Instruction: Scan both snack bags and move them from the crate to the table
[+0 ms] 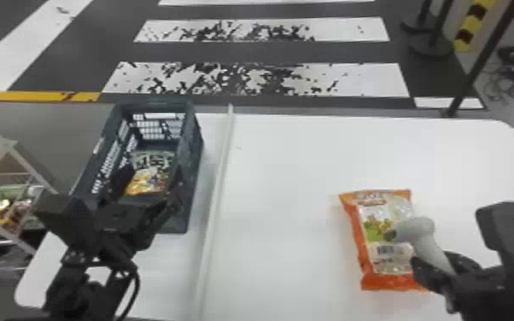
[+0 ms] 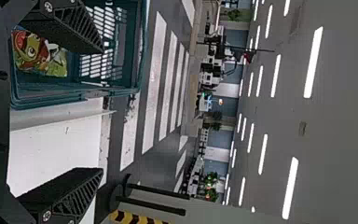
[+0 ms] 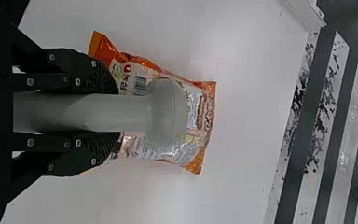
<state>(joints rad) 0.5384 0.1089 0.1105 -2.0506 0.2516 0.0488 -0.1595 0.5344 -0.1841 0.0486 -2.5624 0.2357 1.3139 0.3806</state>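
My right gripper [image 1: 444, 265] is squeezed around the handle of the gray scanner [image 1: 414, 230]. My left gripper [image 1: 153, 177] has its two fingers wide apart, with nothing between them. It is at the near end of the dark crate [image 1: 194, 170]. I can't tell how deep its tips go.

The scanner's head is over the orange snack bag [image 1: 365, 264], which lies flat on the white table [image 1: 286, 170]. That bag has a label with black bar lines, and some small writing.

The other snack bag [image 1: 153, 162] is down inside the crate. It is yellow and green, with a cartoon face on it.

A long white strip [image 1: 213, 205] runs between the crate and the orange bag. Past the table, the dark floor has fat white stripes [image 1: 367, 79].
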